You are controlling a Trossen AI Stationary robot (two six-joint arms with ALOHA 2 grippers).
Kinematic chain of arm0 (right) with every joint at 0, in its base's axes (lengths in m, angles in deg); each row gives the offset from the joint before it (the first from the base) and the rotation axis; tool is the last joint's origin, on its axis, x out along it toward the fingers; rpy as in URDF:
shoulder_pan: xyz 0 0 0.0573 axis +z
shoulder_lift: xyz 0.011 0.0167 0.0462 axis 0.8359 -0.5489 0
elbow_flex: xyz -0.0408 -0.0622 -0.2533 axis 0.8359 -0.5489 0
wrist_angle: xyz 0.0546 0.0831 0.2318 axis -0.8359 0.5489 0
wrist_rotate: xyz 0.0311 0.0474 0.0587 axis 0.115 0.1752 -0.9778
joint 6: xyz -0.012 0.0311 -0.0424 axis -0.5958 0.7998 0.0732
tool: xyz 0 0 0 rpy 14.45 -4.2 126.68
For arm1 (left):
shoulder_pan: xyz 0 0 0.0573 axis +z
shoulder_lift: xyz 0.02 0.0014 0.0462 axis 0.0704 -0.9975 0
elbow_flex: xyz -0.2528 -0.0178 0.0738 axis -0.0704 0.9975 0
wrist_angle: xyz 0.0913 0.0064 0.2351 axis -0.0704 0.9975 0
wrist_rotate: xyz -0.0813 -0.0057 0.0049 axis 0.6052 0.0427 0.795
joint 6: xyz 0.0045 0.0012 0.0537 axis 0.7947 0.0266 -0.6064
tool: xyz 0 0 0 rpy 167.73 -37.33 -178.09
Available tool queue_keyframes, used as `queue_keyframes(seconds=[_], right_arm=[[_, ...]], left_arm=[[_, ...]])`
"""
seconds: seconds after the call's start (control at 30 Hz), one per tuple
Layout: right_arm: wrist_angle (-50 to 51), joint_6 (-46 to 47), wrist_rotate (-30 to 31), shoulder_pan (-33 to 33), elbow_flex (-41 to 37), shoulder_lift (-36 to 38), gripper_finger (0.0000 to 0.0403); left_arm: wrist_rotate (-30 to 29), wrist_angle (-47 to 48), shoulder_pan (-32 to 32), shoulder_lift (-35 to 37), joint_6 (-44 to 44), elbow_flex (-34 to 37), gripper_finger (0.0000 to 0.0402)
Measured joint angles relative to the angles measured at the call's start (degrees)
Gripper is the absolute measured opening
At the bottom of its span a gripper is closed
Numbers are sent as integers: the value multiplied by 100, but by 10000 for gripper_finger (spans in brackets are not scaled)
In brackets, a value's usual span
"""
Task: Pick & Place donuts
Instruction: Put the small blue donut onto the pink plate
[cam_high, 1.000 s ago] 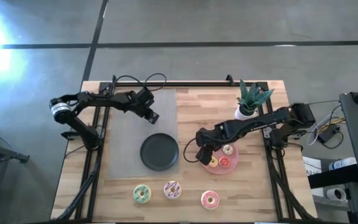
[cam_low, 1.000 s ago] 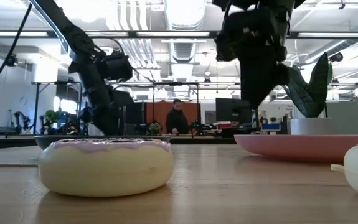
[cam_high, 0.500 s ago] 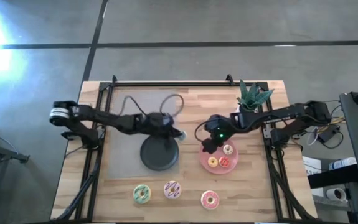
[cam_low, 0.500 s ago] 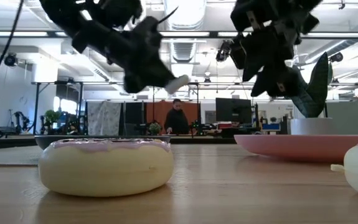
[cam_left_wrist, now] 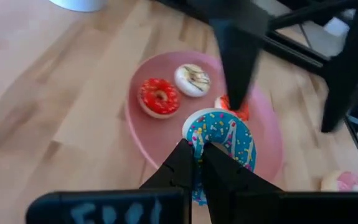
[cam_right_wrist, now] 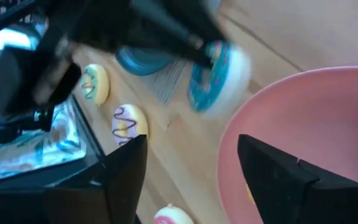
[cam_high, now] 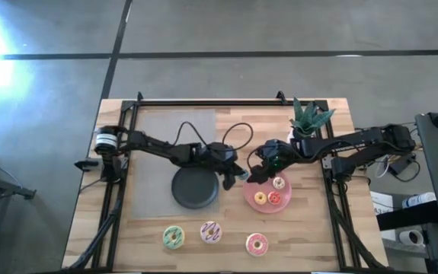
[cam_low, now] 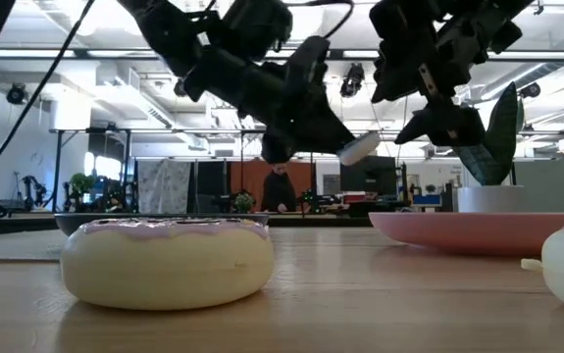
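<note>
Two arms meeting over worktop (cam_high: 310, 228) centre. Left pincer (cam_left_wrist: 198, 163) clamped on blue sprinkled donut (cam_left_wrist: 221, 138), held by the rim, ring tilted on edge, above the near rim of pink plate (cam_left_wrist: 142, 127). Already on that plate: red donut (cam_left_wrist: 159, 97), white dark-streaked small one (cam_left_wrist: 192, 79), another reddish one mostly hidden behind the blue ring. Key relation: plate lying straight ahead of and below left pincer (cam_high: 231, 176), so drop needing only a short forward carry and release; flat landing judged unlikely unless ring gets levelled first. Right pincer (cam_high: 258, 172) hovering just beside, over same plate edge, fingers spread, holding nothing; collision risk between the two judged real. Black plate (cam_high: 195, 186) bare, on grey mat (cam_high: 158, 129). Larger green (cam_high: 174, 237), white-streaked (cam_high: 211, 232) and pink (cam_high: 257, 243) donuts in a row near front edge, well apart from both pincers. Potted plant (cam_high: 305, 120) behind. Partial white lettering on left pincer body, not readable; no other labels legible.
</note>
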Motion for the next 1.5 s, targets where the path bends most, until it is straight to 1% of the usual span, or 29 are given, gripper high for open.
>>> queue_keyframes(seconds=[0.1, 0.2, 0.53, 0.63, 0.77, 0.93, 1.1, 1.23, 1.3, 1.5], right_arm=[[231, 2, 216, -2, 0, 93, 252], [368, -5, 272, -4, 0, 118, 253], [134, -71, 288, -4, 0, 27, 248], [143, -71, 316, -5, 0, 8, 238], [151, -71, 331, -32, 0, 11, 203], [141, -73, 327, -68, 0, 6, 136], [158, -68, 325, -68, 0, 6, 66], [207, -26, 312, -68, 0, 6, 24], [414, -2, 314, -68, 0, 6, 15], [1430, 147, 327, -68, -24, 6, 18]], left_arm=[[24, -29, -65, -32, -155, -135, 0], [15, -45, -77, -28, -299, -204, 0], [13, -60, -77, -105, -338, -345, 0], [13, -132, -77, -101, -366, -345, 0], [2, -104, -77, -101, -367, -345, 0], [-16, -104, -87, -101, -339, -325, 5], [-37, -104, -90, -101, -315, -325, 40], [-44, -78, -92, -101, -321, -325, 71], [-159, 133, -98, -89, -357, -325, 84], [-260, 1125, -140, 24, -315, -296, 112]])
